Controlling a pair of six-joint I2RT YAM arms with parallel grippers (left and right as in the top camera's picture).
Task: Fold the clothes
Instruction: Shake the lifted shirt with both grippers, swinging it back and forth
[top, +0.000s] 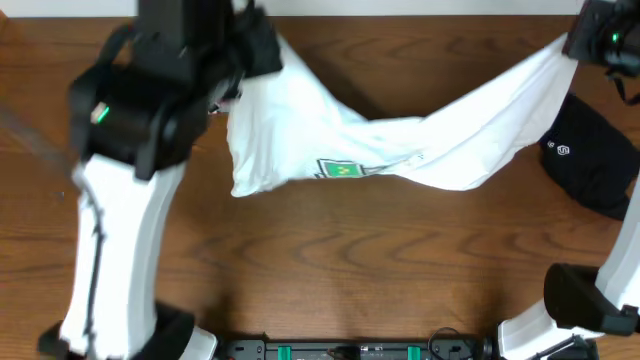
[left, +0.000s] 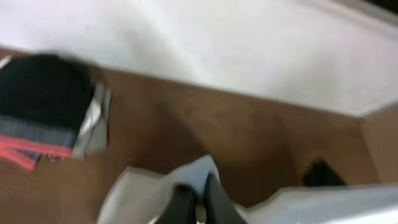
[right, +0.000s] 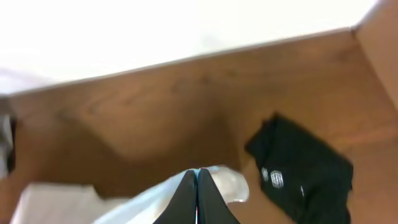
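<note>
The white shirt hangs stretched between my two grippers above the wooden table, sagging in the middle, with a green and white label showing. My left gripper is shut on the shirt's left end at the back left. My right gripper is shut on the shirt's right end at the back right. White cloth shows on both sides of the right fingers. The black garment with a white logo lies on the table at the right; it also shows in the right wrist view.
A dark object with red stripes lies at the left in the left wrist view. The white wall runs along the table's far edge. The arm bases stand at the front left and front right.
</note>
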